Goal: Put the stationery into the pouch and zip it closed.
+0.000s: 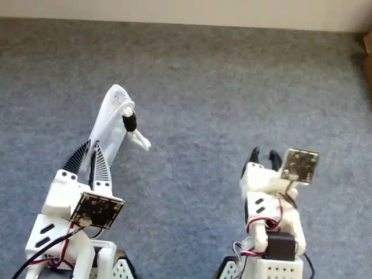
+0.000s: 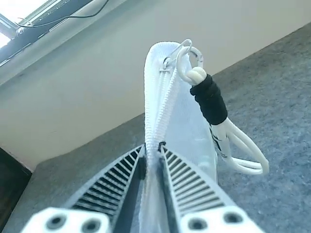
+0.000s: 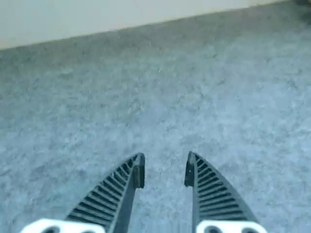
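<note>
A white mesh pouch (image 1: 109, 125) is held up off the grey carpet by my left gripper (image 1: 93, 152), which is shut on its lower part. In the left wrist view the pouch (image 2: 187, 128) stands upright between the ribbed fingers (image 2: 187, 182), with its zipper running up to a ring at the top. A white cord loop with a black wrap (image 2: 210, 99) hangs from that ring (image 1: 130, 123). My right gripper (image 1: 264, 157) stands low near the front right, open, with bare carpet between its fingers (image 3: 206, 187).
Grey carpet (image 1: 232, 87) covers the whole work area. A pale wall strip (image 1: 186, 11) runs along the far edge. A brown object (image 1: 368, 55) sits at the far right edge.
</note>
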Tool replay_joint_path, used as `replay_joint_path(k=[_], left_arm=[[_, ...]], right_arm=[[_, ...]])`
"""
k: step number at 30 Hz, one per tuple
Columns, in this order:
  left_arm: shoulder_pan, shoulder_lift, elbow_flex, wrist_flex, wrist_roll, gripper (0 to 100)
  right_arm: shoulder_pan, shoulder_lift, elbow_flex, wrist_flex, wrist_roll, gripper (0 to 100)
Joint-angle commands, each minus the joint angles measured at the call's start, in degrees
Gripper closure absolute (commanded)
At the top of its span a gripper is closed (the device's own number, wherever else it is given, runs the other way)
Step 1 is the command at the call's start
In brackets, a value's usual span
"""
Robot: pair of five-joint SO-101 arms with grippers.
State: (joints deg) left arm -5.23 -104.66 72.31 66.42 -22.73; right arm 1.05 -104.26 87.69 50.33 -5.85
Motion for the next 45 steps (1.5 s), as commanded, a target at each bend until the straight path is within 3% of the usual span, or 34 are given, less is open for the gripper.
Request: replay_joint_path(k=[1, 13, 17, 21, 27, 30, 39, 45], left_arm=[[-1.98, -0.22, 11.65, 1.32, 0.70, 99], [0.48, -0.22, 21.14, -4.31, 0.70, 99], [5.23, -0.22, 22.73, -4.40, 0.70, 99], [5.58, -0.22, 22.64, -4.40, 1.14, 99], [5.58, -0.22, 23.16, -7.82, 16.18, 99], [5.49, -0.22, 24.84, -10.02, 17.76, 99], [6.11, -0.22, 24.84, -9.32, 18.20, 99], [9.27, -0.22, 24.84, 1.58, 18.20, 99]], right_arm=[[-1.71, -1.01, 1.89, 0.22, -0.44, 87.5], [-1.89, -1.01, 12.53, 0.22, -0.53, 88.0], [-2.51, -1.01, 14.73, 0.22, -0.18, 99.0], [-3.56, -1.01, 14.81, 3.03, -0.53, 98.9], [-6.20, -0.92, 14.81, 7.25, -0.35, 99.1], [-6.37, -0.92, 14.90, 8.04, -0.18, 99.1], [-9.10, -0.92, 14.90, 14.90, -0.18, 99.1], [-9.01, -0.92, 14.90, 18.86, -0.18, 99.1]])
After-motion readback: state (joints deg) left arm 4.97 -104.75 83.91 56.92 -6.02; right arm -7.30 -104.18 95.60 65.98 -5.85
